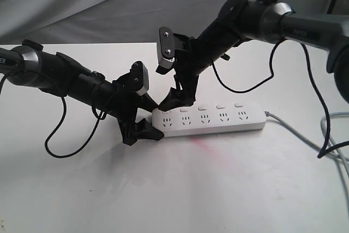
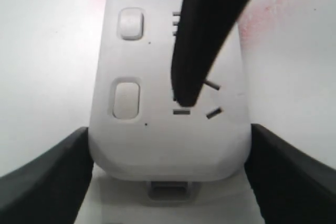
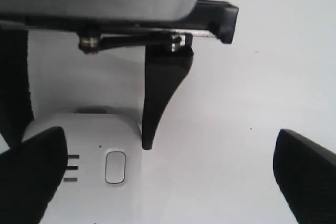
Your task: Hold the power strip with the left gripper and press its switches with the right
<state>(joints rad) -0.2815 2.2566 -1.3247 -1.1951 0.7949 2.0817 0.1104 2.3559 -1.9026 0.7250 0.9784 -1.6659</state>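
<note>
The white power strip [image 1: 210, 119] lies flat on the table, its grey cable [image 1: 305, 137] trailing off to the right. My left gripper [image 1: 156, 119] is shut on the strip's left end, one jaw against each long side, as the left wrist view shows [image 2: 169, 129]. The switches [image 1: 202, 107] run in a row along the far edge. My right gripper [image 1: 175, 102] hangs open over the left end. One of its fingers [image 2: 189, 90] hovers over the first socket, beside the end switch [image 2: 126, 98]. In the right wrist view that switch [image 3: 115, 167] lies between the wide-apart jaws of the right gripper [image 3: 170, 150].
A faint pink stain [image 1: 210, 147] marks the white table [image 1: 163, 189] in front of the strip. A black cable [image 1: 60, 135] loops under the left arm and others [image 1: 327, 135] hang at the right. Grey cloth [image 1: 109, 4] forms the backdrop.
</note>
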